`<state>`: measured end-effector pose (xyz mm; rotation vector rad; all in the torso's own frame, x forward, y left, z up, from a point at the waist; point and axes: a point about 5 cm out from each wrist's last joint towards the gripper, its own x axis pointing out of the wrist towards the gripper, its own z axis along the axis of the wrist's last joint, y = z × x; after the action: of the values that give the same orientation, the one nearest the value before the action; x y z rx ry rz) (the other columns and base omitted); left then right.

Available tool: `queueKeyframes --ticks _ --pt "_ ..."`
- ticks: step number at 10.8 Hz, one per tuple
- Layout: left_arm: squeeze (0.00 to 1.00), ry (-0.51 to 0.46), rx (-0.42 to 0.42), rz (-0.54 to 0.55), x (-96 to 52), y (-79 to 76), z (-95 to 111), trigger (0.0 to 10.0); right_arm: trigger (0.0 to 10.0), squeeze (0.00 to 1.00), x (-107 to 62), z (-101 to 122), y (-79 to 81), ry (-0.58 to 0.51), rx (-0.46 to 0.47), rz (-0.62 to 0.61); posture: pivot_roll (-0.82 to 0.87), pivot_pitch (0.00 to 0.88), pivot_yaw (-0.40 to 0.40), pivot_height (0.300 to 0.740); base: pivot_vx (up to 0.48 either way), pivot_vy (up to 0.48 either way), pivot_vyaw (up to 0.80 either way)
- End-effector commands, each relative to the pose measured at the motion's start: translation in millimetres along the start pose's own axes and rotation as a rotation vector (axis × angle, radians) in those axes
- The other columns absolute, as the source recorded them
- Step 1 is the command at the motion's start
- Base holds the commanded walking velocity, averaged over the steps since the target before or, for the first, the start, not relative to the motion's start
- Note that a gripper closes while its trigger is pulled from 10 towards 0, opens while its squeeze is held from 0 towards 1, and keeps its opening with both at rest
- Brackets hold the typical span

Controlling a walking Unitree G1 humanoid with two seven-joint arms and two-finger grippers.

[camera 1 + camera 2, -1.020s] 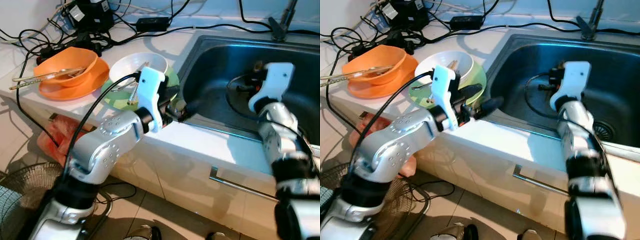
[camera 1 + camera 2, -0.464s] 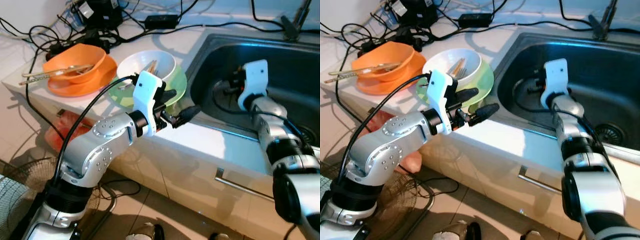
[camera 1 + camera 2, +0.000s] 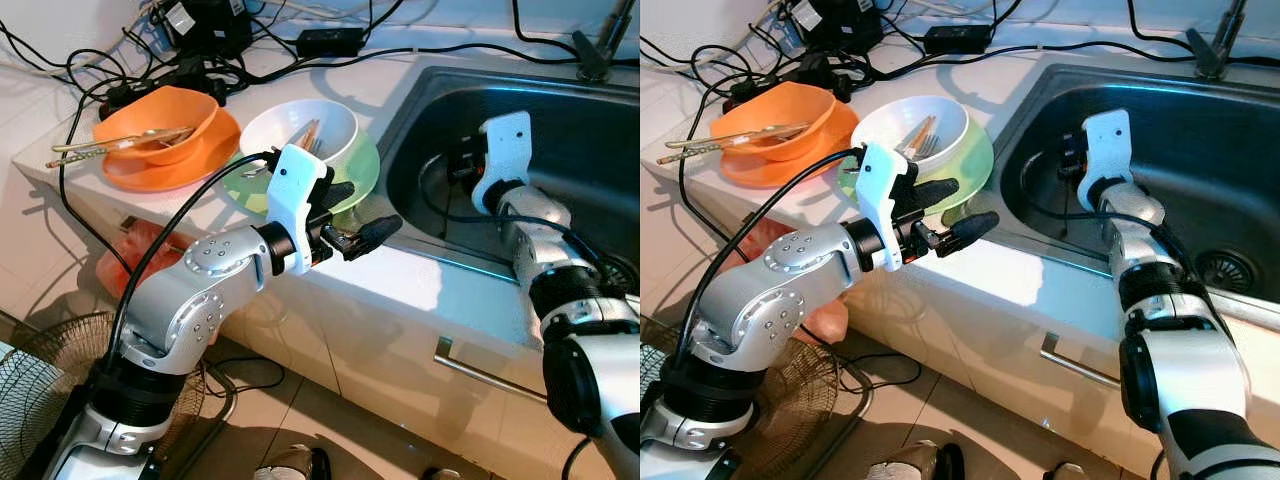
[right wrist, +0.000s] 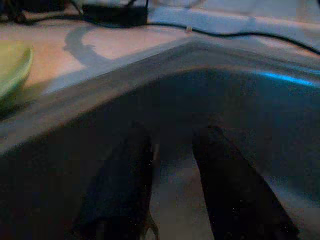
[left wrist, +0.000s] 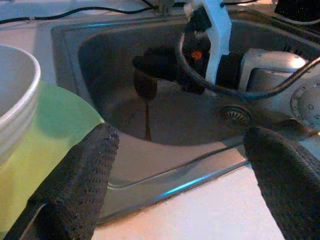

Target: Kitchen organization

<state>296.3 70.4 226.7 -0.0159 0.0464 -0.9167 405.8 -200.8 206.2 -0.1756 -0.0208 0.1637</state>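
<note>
A white bowl (image 3: 300, 125) holding chopsticks and a fork sits on a green plate (image 3: 362, 172) at the counter edge beside the steel sink (image 3: 570, 120). To its left, an orange bowl (image 3: 150, 118) with chopsticks across it rests on an orange plate (image 3: 200, 165). My left gripper (image 3: 362, 212) hovers open just in front of the green plate with nothing between its widely spread fingers (image 5: 75, 185). My right gripper (image 4: 172, 165) is down inside the sink near its left wall. It is open by a narrow gap, and its fingers (image 4: 120, 190) point nearly level at the sink's wall.
Tangled black cables and a power strip (image 3: 200, 25) crowd the back of the counter. A faucet (image 3: 598, 45) stands behind the sink, with the drain (image 3: 1225, 270) at its right. Below the counter are a drawer handle (image 3: 480, 368), a red bag (image 3: 125, 265) and a floor fan (image 3: 40, 390).
The whole view has shifted a little as the camera moved. My left gripper stays open near the green plate. My right gripper has edged toward the sink's left wall.
</note>
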Motion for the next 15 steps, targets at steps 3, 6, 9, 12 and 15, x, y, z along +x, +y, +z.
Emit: queueKeyframes --ticks 3,6,9,12,15 --pt "0.0 -0.012 0.054 0.062 -3.4 10.5 8 10.0 10.0 1.0 3.2 22 11.7 -0.119 -0.011 0.058 0.19 0.112 0.2 0.74 0.0 0.0 0.0" --pt "0.0 -0.044 0.073 0.095 -3.2 15.5 15 10.0 10.0 1.0 -5.8 45 3.9 -0.285 -0.062 -0.042 0.19 0.104 0.199 0.74 0.0 0.0 0.0" --pt "0.0 -0.072 0.08 0.109 -2.8 18.2 20 10.0 10.0 1.0 -11.4 46 2.5 -0.312 -0.049 -0.067 0.18 0.097 0.197 0.74 0.0 0.0 0.0" --pt "0.0 -0.229 0.077 0.163 0.0 21.8 40 10.0 10.0 1.0 -16.0 48 17.3 -0.301 -0.032 0.05 0.14 0.09 0.181 0.74 0.0 0.0 0.0" --pt "0.0 -0.336 0.1 0.215 2.8 23.4 61 10.0 10.0 0.0 -19.5 58 37.8 -0.319 -0.051 0.178 0.13 0.088 0.173 0.74 0.0 0.0 0.0"
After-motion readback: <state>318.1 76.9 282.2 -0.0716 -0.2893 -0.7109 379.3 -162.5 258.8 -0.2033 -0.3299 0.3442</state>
